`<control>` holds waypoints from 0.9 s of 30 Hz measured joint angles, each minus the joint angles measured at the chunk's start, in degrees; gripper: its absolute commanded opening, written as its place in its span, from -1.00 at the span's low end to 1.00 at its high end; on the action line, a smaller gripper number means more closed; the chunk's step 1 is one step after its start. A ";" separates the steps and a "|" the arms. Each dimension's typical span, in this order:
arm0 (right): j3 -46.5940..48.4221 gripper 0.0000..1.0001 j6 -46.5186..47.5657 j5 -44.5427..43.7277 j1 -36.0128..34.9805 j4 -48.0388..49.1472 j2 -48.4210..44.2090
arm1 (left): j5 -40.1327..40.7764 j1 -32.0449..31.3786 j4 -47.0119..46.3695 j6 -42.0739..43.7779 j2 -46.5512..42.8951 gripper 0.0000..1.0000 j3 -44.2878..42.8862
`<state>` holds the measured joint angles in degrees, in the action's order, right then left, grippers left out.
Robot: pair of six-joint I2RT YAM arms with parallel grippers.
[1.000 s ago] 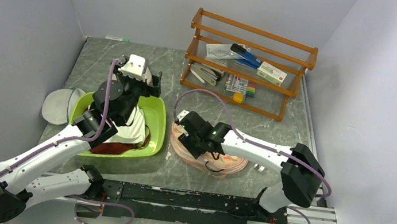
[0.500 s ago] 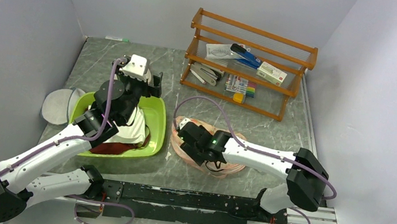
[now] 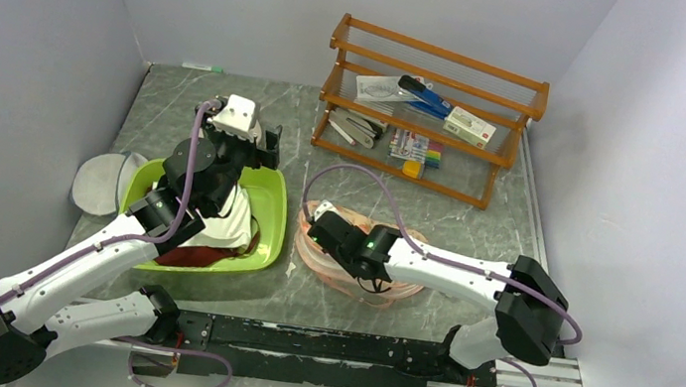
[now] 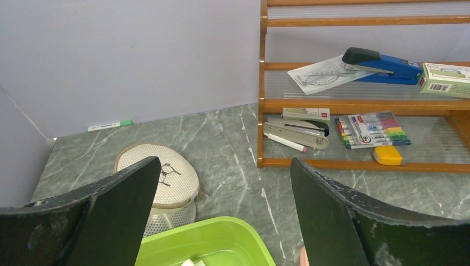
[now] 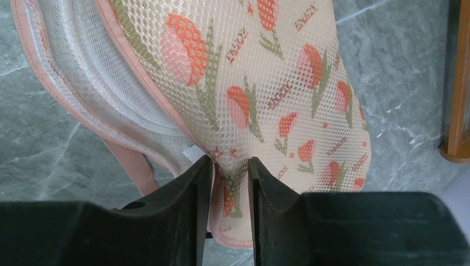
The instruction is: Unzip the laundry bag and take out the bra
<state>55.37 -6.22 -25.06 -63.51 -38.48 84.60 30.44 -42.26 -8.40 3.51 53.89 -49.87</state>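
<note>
Counter (image 3: 474, 231) from above: we see the laundry bag (image 3: 329, 270) lying flat on it, in front of the wooden rack (image 3: 430, 110) and just right of the green basin (image 3: 269, 234). The right pincer (image 3: 320, 226) is down on the bag's left lobe, and its arm crosses over much of the rest. The left pincer (image 3: 265, 143) hangs above the basin's far rim. A flat grey disc bag (image 3: 98, 183) lies by the basin's left side.

From the left wrist, we find its fingers (image 4: 119, 210) spread wide with nothing between them. Beyond them lie a round white mesh bag (image 4: 161, 180), the basin's rim just below it, and the rack with a blue stapler (image 4: 382, 60) on a shelf.

From the right wrist, the fingers (image 5: 185, 210) stand narrow, with a fold of the bag's pink-edged rim pinched between them. The mesh, printed with orange tulips, spreads away from the tips over the counter. We cannot tell whether the zipper pull is in the grip.
</note>
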 measured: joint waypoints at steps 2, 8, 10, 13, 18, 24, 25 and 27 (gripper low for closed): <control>0.04 -0.42 -0.04 -0.50 0.00 -0.13 -0.15 | -0.02 0.00 0.11 0.15 0.00 0.97 0.00; 0.11 -0.40 -0.04 -1.55 0.07 -0.46 -3.80 | -0.04 0.00 0.15 0.22 0.00 0.97 0.00; 0.24 -0.37 -0.11 -1.90 0.17 -0.48 -4.94 | -0.07 0.00 0.15 0.28 0.00 0.97 0.00; 0.44 -0.43 -0.39 -3.04 0.28 -0.48 -5.22 | -0.07 0.00 0.15 0.37 0.00 0.97 0.00; 0.83 -0.79 -1.46 -6.47 1.55 -0.42 -4.76 | -0.11 0.00 0.15 0.37 0.00 0.97 0.00; 3.15 -0.62 -2.32 -14.25 5.88 2.75 -2.23 | -0.15 0.00 0.20 0.37 -0.04 0.97 0.00; 3.39 -0.55 -2.10 -15.58 7.37 3.91 -1.68 | -0.24 0.00 0.20 0.37 -0.09 0.97 0.00; 3.93 -0.39 -1.31 -18.12 10.86 6.47 -0.37 | -0.37 0.00 0.20 0.35 -0.11 0.97 0.00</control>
<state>59.31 -7.53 -43.18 -52.64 -32.01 84.23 30.06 -42.26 -8.21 3.86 53.78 -49.87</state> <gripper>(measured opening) 0.205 0.984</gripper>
